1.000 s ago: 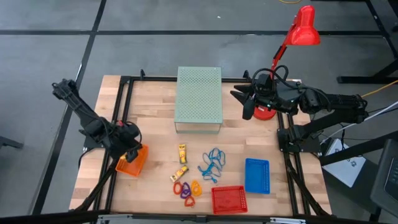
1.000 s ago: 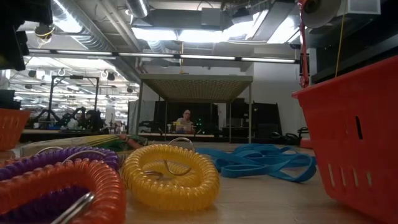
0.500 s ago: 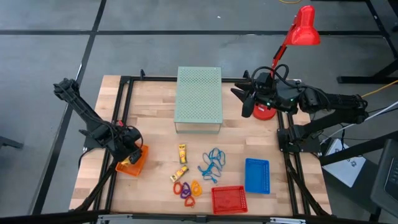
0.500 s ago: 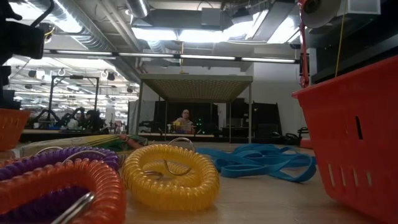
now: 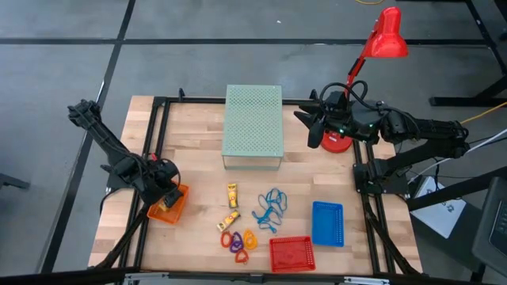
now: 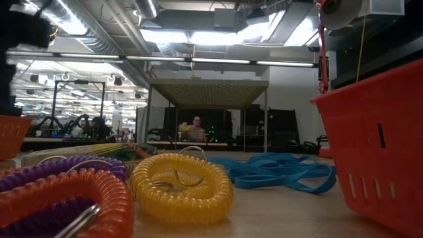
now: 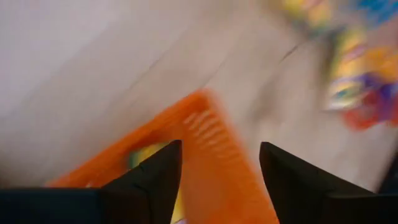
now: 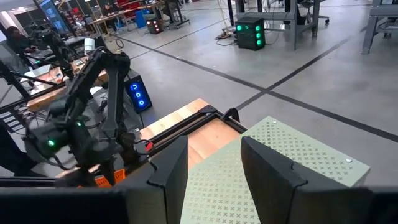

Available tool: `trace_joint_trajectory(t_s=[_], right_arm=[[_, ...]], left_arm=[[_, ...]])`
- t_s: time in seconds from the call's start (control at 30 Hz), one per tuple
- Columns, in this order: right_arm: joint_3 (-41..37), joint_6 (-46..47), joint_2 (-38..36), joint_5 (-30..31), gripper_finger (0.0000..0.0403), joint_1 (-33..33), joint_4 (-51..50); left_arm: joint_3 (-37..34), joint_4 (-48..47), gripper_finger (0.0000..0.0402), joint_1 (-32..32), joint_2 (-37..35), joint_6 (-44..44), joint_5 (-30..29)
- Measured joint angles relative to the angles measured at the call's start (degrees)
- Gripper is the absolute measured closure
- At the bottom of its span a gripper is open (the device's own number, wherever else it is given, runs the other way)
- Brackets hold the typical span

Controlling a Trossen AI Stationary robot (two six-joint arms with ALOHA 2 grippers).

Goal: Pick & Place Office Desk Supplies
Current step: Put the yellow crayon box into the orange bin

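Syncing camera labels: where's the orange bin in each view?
High view: orange bin at the table's left edge, under the left gripper.
Low view: its corner at the far left edge.
Left wrist view: fills the lower middle, between the open fingers.
Right wrist view: a sliver near the bottom left.
Shared landmark: the left arm above it.
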Motion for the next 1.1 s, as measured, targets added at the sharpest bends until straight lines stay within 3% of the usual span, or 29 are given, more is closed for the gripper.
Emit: trace_joint_trajectory(t_s=[0.17, 0.23, 0.43, 0.57, 0.67, 0.8, 1.1], right_arm=[[0.0, -0.02, 0.0, 0.02, 0.0252, -0.05, 0.0], [0.0, -0.04, 0.0, 0.02, 0.0252, -0.07, 0.0], [0.0, -0.17, 0.0, -0.14, 0.0252, -0.07, -0.01], [0.0, -1.09, 0.0, -1.53, 0.0252, -0.07, -0.22], [0.0, -3.79, 0.0, -2.88, 0.0252, -0.09, -2.1], [0.0, -8.05, 0.0, -7.22, 0.0252, -0.33, -4.78], [0.0, -12.77, 0.0, -23.61, 0.0249, -2.35, -5.11]], left_arm=[[6.69, 1.88, 0.0185, 2.98, -0.42, 6.33, -8.12], [9.15, 4.29, 0.0187, 5.6, -0.3, 11.12, -8.64], [15.31, 13.29, 0.0191, 18.3, 6.95, 25.54, 4.26], [19.27, 13.48, 0.0183, 24.6, 16.83, 32.39, 14.01], [22.23, 11.76, 0.0178, 26.01, 25.27, 34.2, 17.89], [28.37, 11.01, 0.0178, 26.72, 37.38, 32.93, 17.83], [51.09, 4.26, 0.0178, 26.33, 61.09, 25.87, 15.63]])
